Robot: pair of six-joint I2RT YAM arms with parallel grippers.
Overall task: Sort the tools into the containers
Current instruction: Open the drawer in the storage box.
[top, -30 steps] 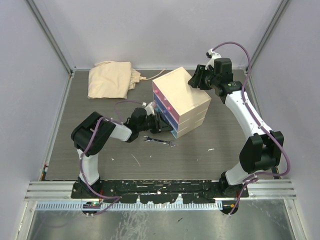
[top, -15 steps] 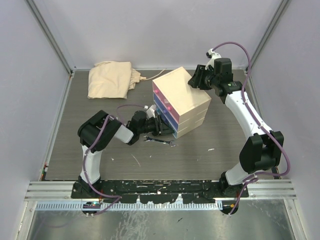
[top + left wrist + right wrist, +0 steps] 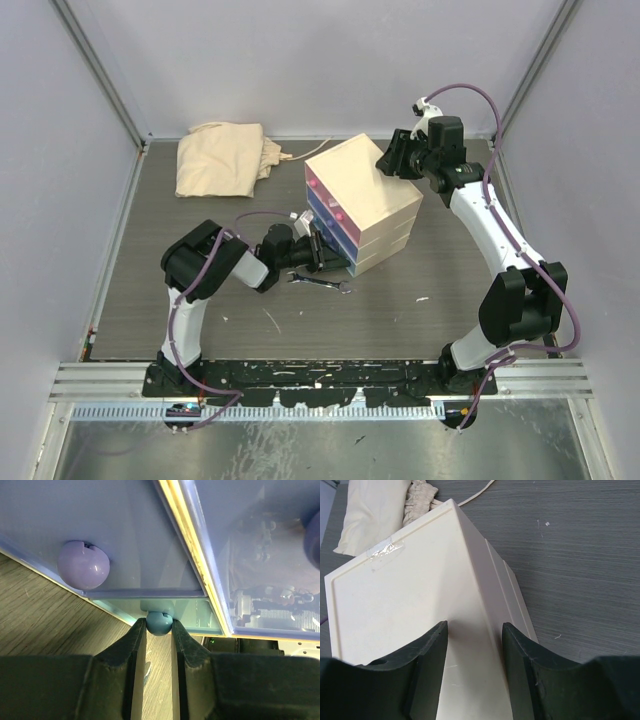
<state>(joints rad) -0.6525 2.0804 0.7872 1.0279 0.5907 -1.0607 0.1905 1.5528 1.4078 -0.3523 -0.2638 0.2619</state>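
Note:
The cream chest (image 3: 365,190) stands in the middle of the table, its pink (image 3: 322,192), blue (image 3: 335,222) and light-blue drawers facing front left. My left gripper (image 3: 326,256) is low at the bottom drawer. In the left wrist view it (image 3: 159,626) is shut on the small light-blue knob (image 3: 159,622), both fingers touching it. The blue drawer's knob (image 3: 83,565) is above left. A silver spanner (image 3: 318,283) lies on the table just in front of the chest. My right gripper (image 3: 474,630) is open, its fingers straddling the chest's top back edge (image 3: 470,575).
A beige cloth bag (image 3: 222,157) lies at the back left, also showing in the right wrist view (image 3: 375,510). The grey walls of the cell enclose the table on three sides.
My left gripper's fingers have closed in on the light-blue knob, and the left arm's elbow has shifted slightly right. The right arm, the chest and the spanner have not moved.

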